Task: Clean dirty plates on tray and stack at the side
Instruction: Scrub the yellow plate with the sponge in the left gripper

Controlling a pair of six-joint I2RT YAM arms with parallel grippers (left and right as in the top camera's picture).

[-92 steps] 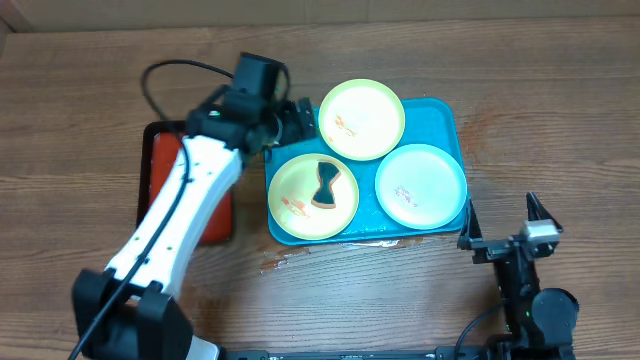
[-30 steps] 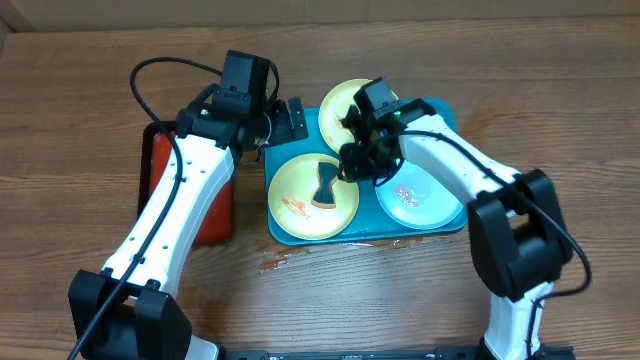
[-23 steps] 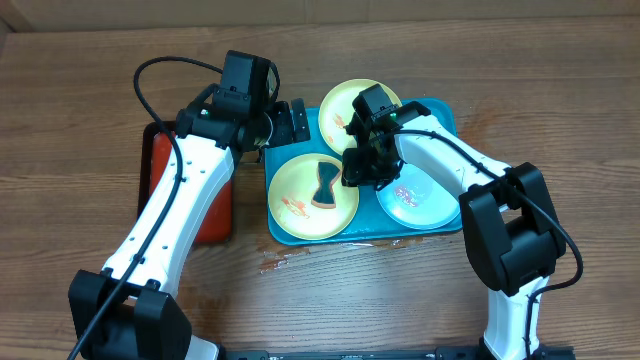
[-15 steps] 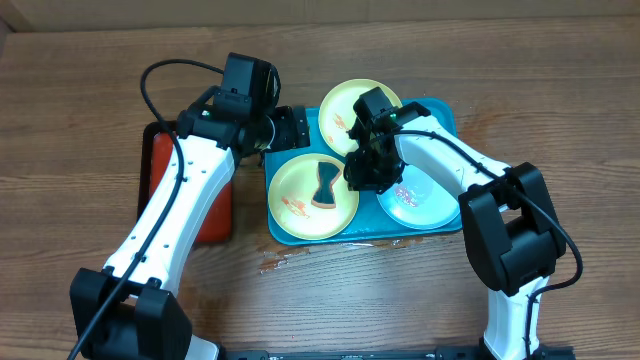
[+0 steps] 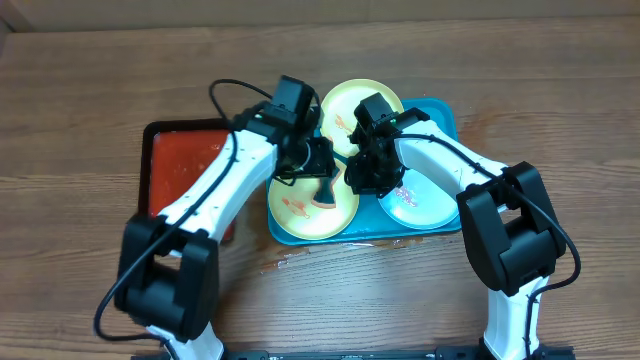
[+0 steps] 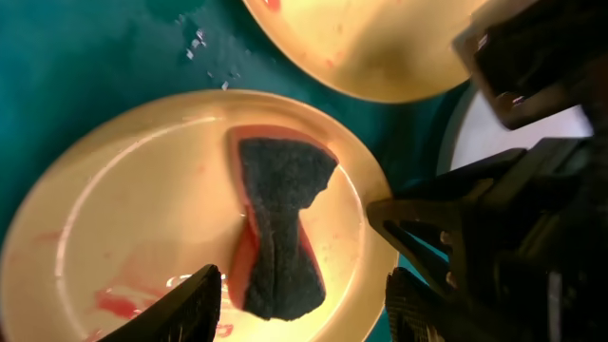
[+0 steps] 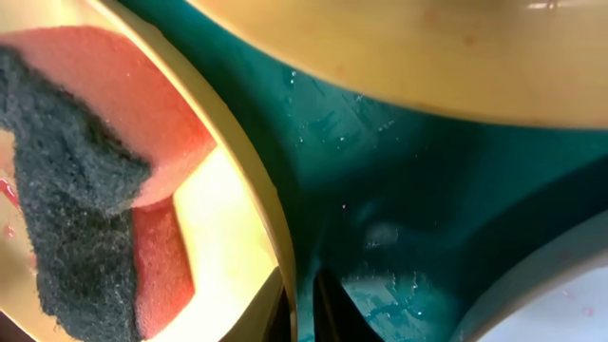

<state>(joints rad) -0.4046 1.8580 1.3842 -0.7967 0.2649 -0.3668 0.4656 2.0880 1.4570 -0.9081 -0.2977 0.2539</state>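
On the cyan tray (image 5: 446,120) lie three plates. The front-left yellow plate (image 5: 292,208) carries red smears and a red sponge (image 5: 325,190) with a dark scouring face. My left gripper (image 6: 304,309) hangs over this plate (image 6: 123,209), open, its fingers on either side of the sponge (image 6: 280,209) without touching it. My right gripper (image 7: 302,309) is shut on the plate's right rim (image 7: 237,152), one finger inside and one outside. The back yellow plate (image 5: 350,105) and the mint plate (image 5: 428,200) lie untouched.
A red, black-rimmed tray (image 5: 185,160) lies left of the cyan one, on the wooden table. Both arms crowd together over the cyan tray's middle (image 7: 380,190). A wet patch marks the table in front of the tray (image 5: 290,262).
My left arm has swung right from the tray's back-left edge to over the front plate, and its jaws have narrowed around the sponge. My right gripper has closed on the plate's rim.
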